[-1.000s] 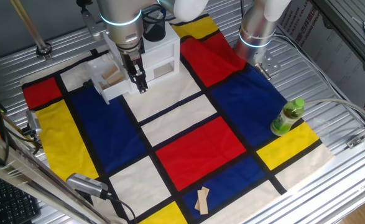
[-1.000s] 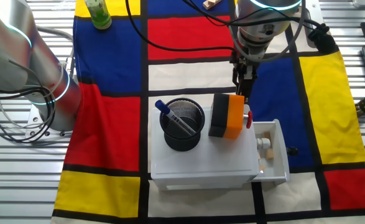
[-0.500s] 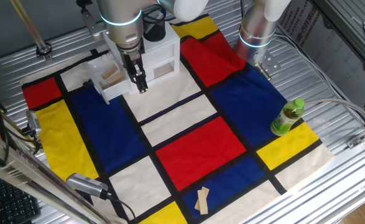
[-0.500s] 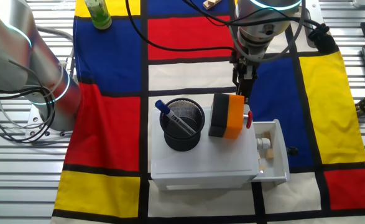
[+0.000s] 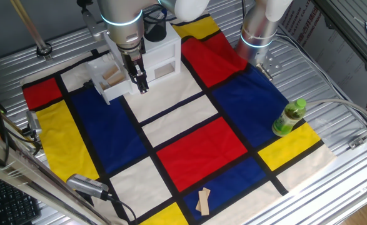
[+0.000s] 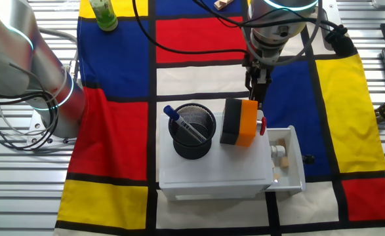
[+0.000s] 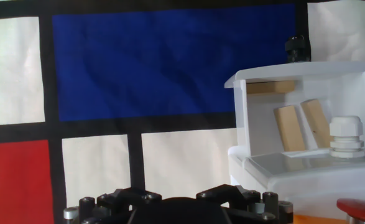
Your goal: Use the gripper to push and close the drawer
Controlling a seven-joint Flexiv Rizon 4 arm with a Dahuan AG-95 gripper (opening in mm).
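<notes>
one light, thin-walled white plastic drawer [image 5: 110, 80] juts open from the cabinet [image 6: 215, 172] with tan wooden pieces [image 7: 300, 124] inside, likely sliding easily if pushed squarely on its outer end wall by the gripper [image 5: 142, 84], which hangs beside it, seemingly clenched and empty.

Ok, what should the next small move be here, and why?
Probably carry the hand sideways past the outer end of the drawer. The drawer sticks out of the cabinet, and the hand hangs beside it, not yet behind the face it must push.
</notes>
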